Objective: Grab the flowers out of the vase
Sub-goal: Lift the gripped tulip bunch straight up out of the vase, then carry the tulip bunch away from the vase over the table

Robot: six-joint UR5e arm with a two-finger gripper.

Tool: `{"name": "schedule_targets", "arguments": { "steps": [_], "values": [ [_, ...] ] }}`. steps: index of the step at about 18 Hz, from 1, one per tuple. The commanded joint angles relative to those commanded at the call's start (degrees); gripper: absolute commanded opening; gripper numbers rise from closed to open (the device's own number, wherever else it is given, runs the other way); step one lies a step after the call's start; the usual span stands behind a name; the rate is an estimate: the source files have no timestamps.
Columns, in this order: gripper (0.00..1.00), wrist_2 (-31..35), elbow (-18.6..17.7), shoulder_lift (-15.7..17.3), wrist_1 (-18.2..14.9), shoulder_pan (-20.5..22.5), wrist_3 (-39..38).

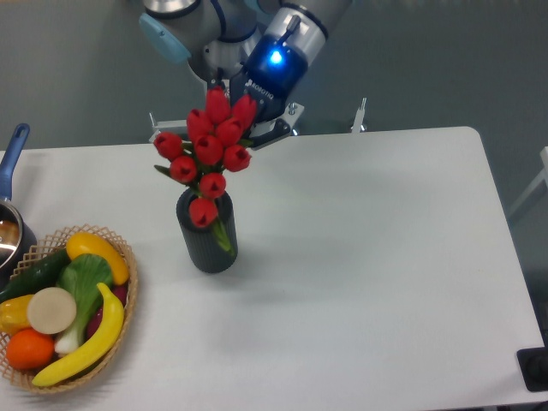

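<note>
On the far-left part of the table [368, 257]: the only view, a fixed camera looking down from the near side.
Gripper: the gripper [248, 120] sits behind the top of the flowers [210, 154], blue light on its body; one dark finger [276, 134] shows to the right of the buds.
Grip state: the jaws seem pressed onto the bunch, though the buds hide the contact, so this is a judgement.
Flowers: red buds stand high, the lowest bud level with the mouth of the vase [205, 235]; a green stem and leaf hang down over the vase front, so the bunch looks partly lifted, not yet clear.
Vase: dark ribbed cylinder, upright, just right of the wicker basket [128, 295] of fruit and vegetables.
Pot: blue-handled pot [10, 171] at the left edge.
Handling: likely light, with soft heads and bendy stems that could snag on the rim.
Where to hold: low on the gathered stems under the buds, not on the petals; lift straight up so the vase does not tip.
</note>
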Motion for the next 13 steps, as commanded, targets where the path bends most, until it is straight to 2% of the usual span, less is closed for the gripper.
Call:
{"name": "schedule_targets", "arguments": {
  "steps": [7, 13],
  "values": [
    [0.0, -1.4, 3.5, -0.4, -0.5, 1.4, -4.7],
    [0.0, -1.5, 9.2, -1.9, -0.5, 2.4, -12.6]
  ]
}}
